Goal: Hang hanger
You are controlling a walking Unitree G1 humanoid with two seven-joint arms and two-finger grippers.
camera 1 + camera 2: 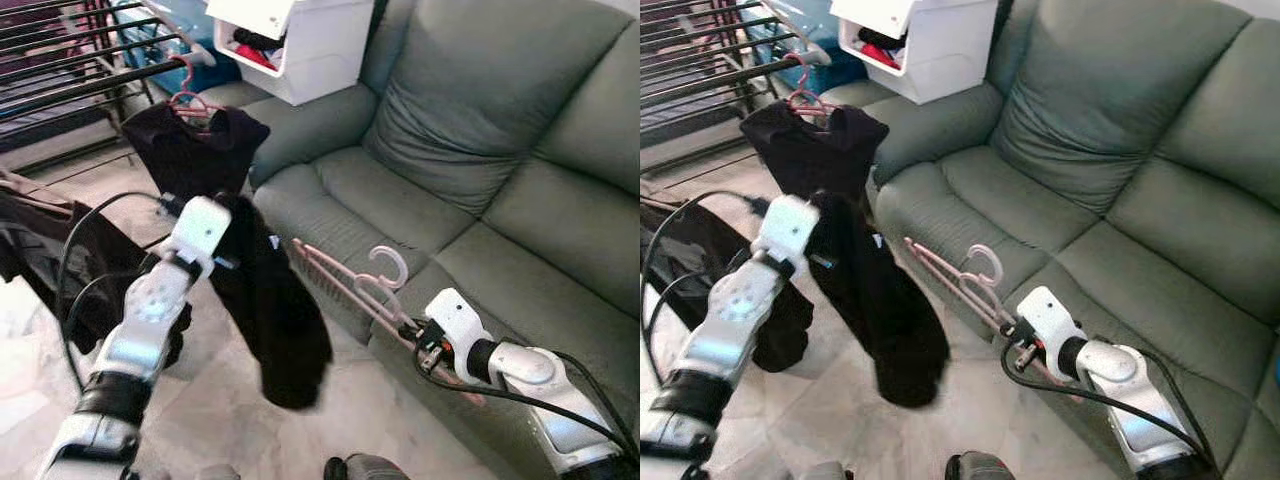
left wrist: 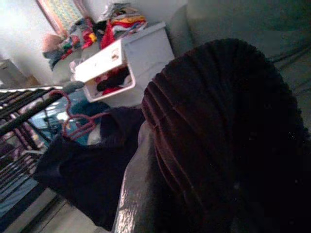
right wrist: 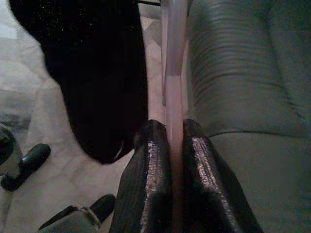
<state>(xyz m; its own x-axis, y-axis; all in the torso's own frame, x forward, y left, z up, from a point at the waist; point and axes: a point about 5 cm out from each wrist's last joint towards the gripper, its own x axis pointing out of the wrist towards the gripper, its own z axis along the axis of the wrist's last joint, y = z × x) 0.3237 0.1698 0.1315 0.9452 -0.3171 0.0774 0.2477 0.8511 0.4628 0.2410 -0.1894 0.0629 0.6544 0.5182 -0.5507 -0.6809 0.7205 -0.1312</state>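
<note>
My right gripper (image 3: 174,127) is shut on the lower bar of a pink hanger (image 1: 360,285). The bare hanger points up and left over the sofa's front edge, hook upward. Beside it, a black garment (image 1: 270,310) hangs limp toward the floor. My left gripper (image 1: 225,215) is raised and shut on its top. In the left wrist view the dark ribbed cloth (image 2: 218,131) drapes over the fingers (image 2: 138,189). Farther back, a second black garment (image 1: 190,150) hangs on a pink hanger (image 1: 188,95) hooked on the drying rack (image 1: 70,70).
A green sofa (image 1: 480,130) spans the right side, close to my right arm. A white open box (image 1: 300,40) with clothes sits on its armrest. More dark clothing (image 1: 40,250) hangs at the left. Pale tiled floor (image 1: 210,420) lies below.
</note>
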